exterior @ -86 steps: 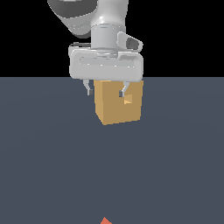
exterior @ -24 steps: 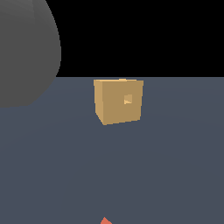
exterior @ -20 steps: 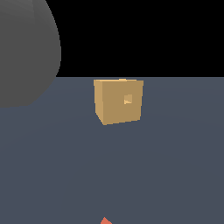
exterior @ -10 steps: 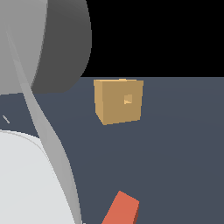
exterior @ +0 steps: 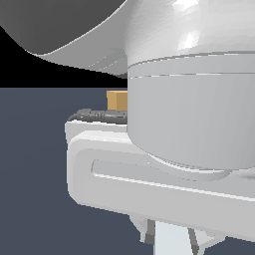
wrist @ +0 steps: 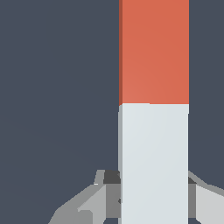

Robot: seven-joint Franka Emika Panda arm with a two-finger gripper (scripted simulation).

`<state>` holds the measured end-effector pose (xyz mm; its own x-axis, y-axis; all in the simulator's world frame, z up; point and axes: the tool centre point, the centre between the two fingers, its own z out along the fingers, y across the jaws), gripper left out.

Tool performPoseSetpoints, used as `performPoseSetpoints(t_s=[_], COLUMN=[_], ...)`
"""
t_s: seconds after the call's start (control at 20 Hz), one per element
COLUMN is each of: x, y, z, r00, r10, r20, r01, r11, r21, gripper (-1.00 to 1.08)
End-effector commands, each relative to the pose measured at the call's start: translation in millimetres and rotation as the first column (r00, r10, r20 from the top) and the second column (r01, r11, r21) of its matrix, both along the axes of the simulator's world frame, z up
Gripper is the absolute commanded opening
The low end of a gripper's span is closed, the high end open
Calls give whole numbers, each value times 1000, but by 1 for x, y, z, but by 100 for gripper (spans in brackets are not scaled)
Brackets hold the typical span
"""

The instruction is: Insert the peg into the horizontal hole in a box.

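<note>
The peg [wrist: 154,109] fills the wrist view: its orange-red end points away from the hand and its pale grey-white end sits between the fingers. My gripper [wrist: 153,186] is shut on that pale end, with a finger [wrist: 111,192] pressed against each side. In the exterior view the arm's body covers most of the picture; the peg's pale end [exterior: 172,240] and my gripper [exterior: 172,237] show at the lower edge. Only a tan corner of the box [exterior: 116,99] shows behind the arm. The hole is hidden.
A dark blue-grey floor [exterior: 35,164] lies under everything. The large white arm link [exterior: 189,109] and the hand's housing [exterior: 109,169] stand close to the exterior camera and block that view's right side.
The arm has swung across the exterior view and now hides most of the box and the hole. The peg has risen from the floor at the lower edge, held in the gripper.
</note>
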<state>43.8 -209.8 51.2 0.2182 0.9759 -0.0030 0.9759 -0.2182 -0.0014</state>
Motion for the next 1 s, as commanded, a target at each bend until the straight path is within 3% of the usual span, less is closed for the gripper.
performPoseSetpoints(t_s=[0.0,0.3,0.6,0.8,0.95], x=[23,58,71,73,72], y=[38,124,198,225,232], z=[10,30,45,50,51], r00=[995,953,890,860,853], r10=[98,302,457,511,522], r20=[2,2,2,2,2], r01=[-98,-302,-457,-511,-522], r11=[995,953,890,860,853], r21=[-1,0,1,2,2], gripper=[-100,-100,-100,-100,-100])
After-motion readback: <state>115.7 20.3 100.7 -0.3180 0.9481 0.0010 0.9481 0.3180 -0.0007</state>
